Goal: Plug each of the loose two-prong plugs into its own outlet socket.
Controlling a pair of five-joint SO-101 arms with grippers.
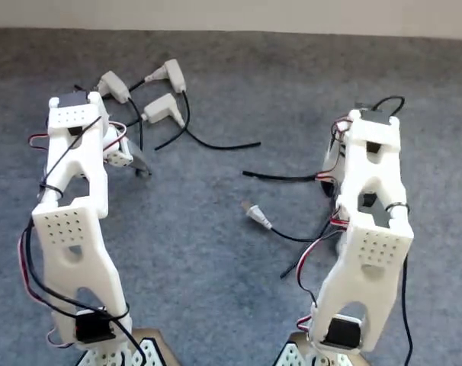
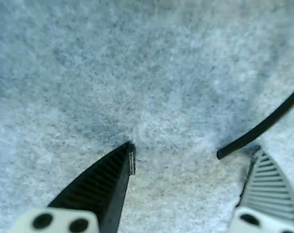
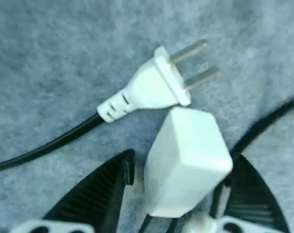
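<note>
In the right wrist view a white socket block (image 3: 186,162) sits tilted between the fingers of my right gripper (image 3: 183,159), which is opening. Just beyond it a white two-prong plug (image 3: 154,90) lies flat on the carpet, its prongs pointing away from its black cable (image 3: 45,148). The high view shows a small plug (image 1: 255,215) on a black cable lying between the arms. My left gripper (image 2: 195,154) stands open low over bare carpet, with a black cable end (image 2: 253,133) beside its pale finger (image 2: 268,184). It sits at the left (image 1: 132,162) in the high view.
Three white socket pieces (image 1: 113,85) (image 1: 168,74) (image 1: 164,108) with black cables lie at the back left, just beyond the left arm. A loose black cable (image 1: 280,178) runs toward the right arm. Grey carpet (image 1: 216,290) lies open between the arm bases.
</note>
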